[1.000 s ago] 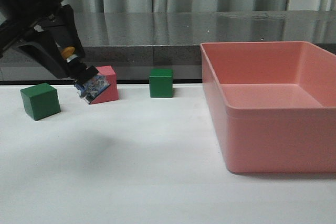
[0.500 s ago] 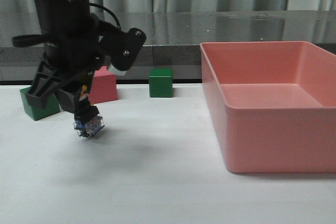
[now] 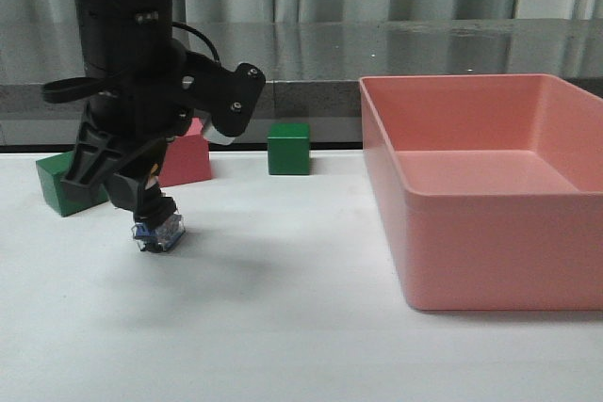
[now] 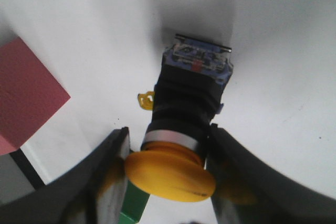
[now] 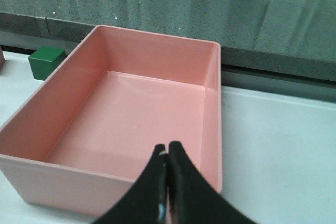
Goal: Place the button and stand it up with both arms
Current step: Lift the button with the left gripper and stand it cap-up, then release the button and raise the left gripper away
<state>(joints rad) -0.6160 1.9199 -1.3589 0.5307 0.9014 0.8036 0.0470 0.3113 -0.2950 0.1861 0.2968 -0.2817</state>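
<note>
While the left arm [image 3: 132, 63] hangs over the left part of the white table [image 3: 283, 308], its gripper [image 3: 141, 197] pinches the button [image 3: 157, 231] by the black body, one finger on each side just under the yellow cap. From the wrist camera the button [image 4: 186, 114] points base-down, its blue-and-clear base toward the table, the cap nearest the camera between the two fingers [image 4: 107, 177]. From the front, the base sits at or just above the tabletop over its own shadow; I cannot tell whether it touches.

Behind the arm, at the far left, a green cube [image 3: 58, 185] is partly hidden by the gripper. Just right of it a pink cube [image 3: 187, 157] stands near the table's back edge, also partly covered. Further right, apart from both, a second green cube [image 3: 288, 148] sits alone by the back edge.

On the right side of the table stands a big pink bin [image 3: 490, 270]. The right gripper [image 5: 167, 182] shows only in its own wrist camera, hovering above the bin's near wall with its fingers pressed together and nothing between them.
</note>
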